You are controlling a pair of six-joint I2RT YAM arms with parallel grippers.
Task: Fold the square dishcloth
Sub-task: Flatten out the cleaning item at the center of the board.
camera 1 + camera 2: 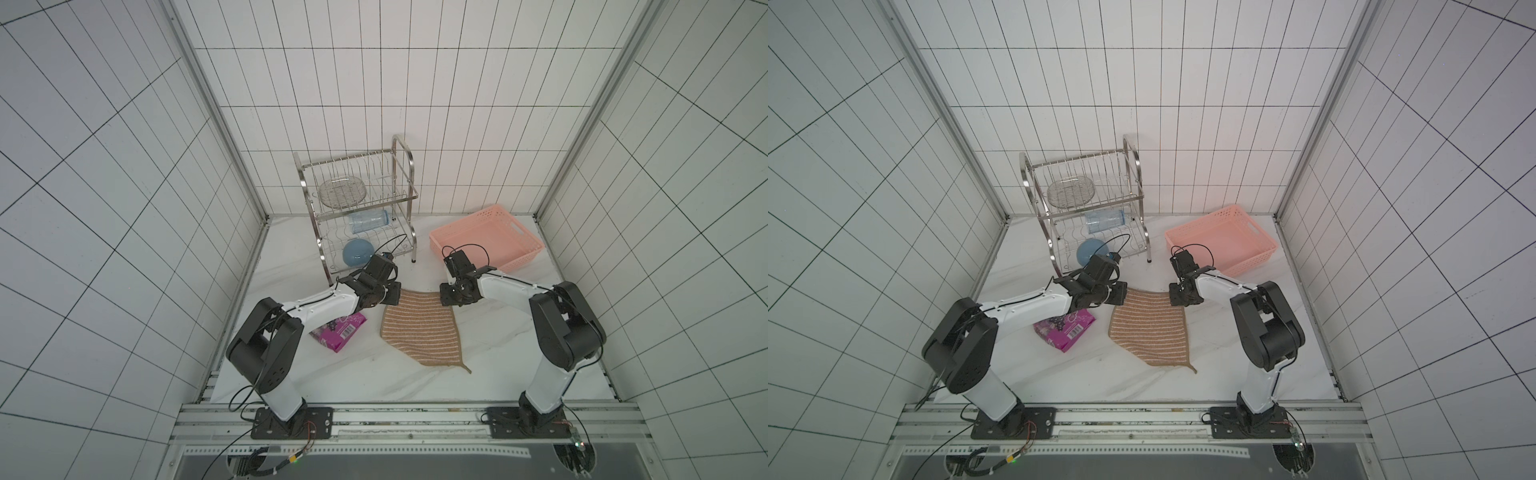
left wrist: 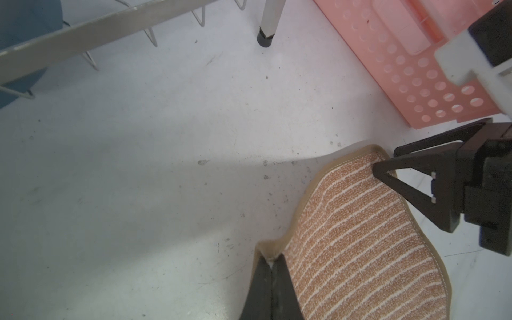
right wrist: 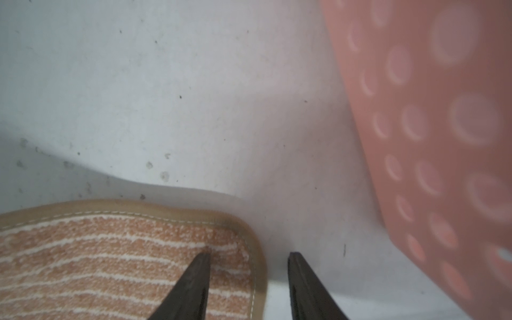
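Dishcloth (image 1: pixel 419 332) lies mostly flat around the middle of the table (image 1: pixel 478 374), its far edge looking slightly lifted. It's soft, light and limp and will likely sag and crease, so take it by the hemmed corners. Left gripper (image 2: pixel 271 260) is clenched on the far-left corner; right gripper (image 3: pixel 249 254) has its fingers apart astride the far-right corner, one over the cloth, one past the hem, grasping nothing.

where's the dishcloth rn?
In both top views the square dishcloth lies mid-table between the arms, magenta snack packet on its left, pink basket behind it to the right. The left tool pinches its far-left corner.
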